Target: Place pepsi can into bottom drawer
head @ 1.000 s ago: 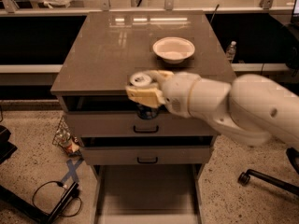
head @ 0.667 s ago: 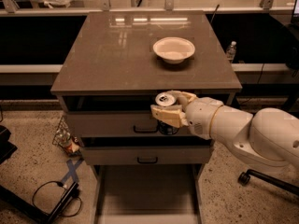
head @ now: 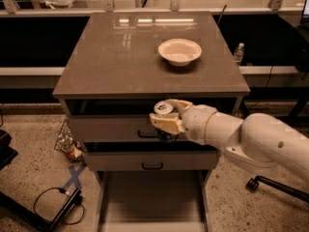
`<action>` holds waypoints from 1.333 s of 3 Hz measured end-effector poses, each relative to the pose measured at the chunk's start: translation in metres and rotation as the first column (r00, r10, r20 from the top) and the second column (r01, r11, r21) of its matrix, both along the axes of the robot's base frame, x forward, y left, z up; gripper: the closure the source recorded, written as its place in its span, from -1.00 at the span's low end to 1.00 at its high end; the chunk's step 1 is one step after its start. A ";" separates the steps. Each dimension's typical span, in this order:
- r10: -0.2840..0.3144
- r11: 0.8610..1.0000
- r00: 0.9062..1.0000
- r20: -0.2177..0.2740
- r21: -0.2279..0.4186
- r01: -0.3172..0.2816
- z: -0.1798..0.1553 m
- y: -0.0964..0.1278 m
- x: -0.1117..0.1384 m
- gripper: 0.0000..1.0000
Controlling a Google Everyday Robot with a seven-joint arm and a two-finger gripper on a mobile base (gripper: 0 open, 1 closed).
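Note:
My gripper (head: 166, 116) is shut on the pepsi can (head: 164, 125), a small dark-blue can whose silver top faces up. It holds the can upright in the air in front of the top drawer's face, below the cabinet top's front edge. The bottom drawer (head: 152, 202) is pulled out far toward me at the foot of the cabinet, with a flat pale floor and thin side walls. The can hangs above and slightly behind the open drawer's floor. My white arm (head: 251, 139) reaches in from the right.
A white bowl (head: 179, 51) sits on the cabinet top (head: 120, 57). Two upper drawers with black handles (head: 152, 166) are slightly open. A water bottle (head: 238, 53) stands behind right. Cables and blue tape (head: 72, 178) lie on the floor left; a chair base (head: 270, 183) is right.
My gripper carried the can off the cabinet top's front edge, to the right and down, and now holds it in front of the top drawer. My arm has pulled back rightward.

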State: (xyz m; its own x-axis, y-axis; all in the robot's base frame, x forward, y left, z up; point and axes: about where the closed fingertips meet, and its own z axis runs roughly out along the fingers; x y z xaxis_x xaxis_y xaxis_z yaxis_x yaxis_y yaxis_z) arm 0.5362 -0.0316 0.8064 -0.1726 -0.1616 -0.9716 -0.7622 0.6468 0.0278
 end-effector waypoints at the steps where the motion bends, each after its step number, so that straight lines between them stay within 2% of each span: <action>1: 0.022 0.999 1.000 -0.023 0.038 -0.021 -0.067 0.004 0.017 1.00; 2: 0.063 0.996 0.998 0.019 0.061 -0.064 -0.125 0.001 0.015 1.00; 3: 0.086 0.992 0.994 0.061 0.091 -0.091 -0.192 -0.017 -0.004 1.00; 4: 0.111 0.985 0.993 0.052 0.128 -0.116 -0.256 -0.027 -0.022 1.00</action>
